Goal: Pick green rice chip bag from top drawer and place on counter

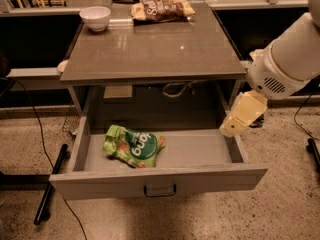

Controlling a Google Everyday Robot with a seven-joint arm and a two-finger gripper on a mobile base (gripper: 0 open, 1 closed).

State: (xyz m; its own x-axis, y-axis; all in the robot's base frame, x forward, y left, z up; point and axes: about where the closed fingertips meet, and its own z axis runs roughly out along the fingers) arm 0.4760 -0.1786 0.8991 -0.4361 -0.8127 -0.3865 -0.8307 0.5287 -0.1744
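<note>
The green rice chip bag (134,147) lies flat in the left half of the open top drawer (160,182), which is pulled out towards me with its dark handle at the centre front. The grey-brown counter (155,49) sits above the drawer. My gripper (234,125), at the end of the white and cream arm, hangs over the drawer's right wall, well to the right of the bag and not touching it.
A white bowl (95,18) stands at the counter's back left corner. A brown and tan snack bag (161,9) lies at the counter's back edge. Black cables and a stand leg (50,189) run over the floor to the left of the drawer.
</note>
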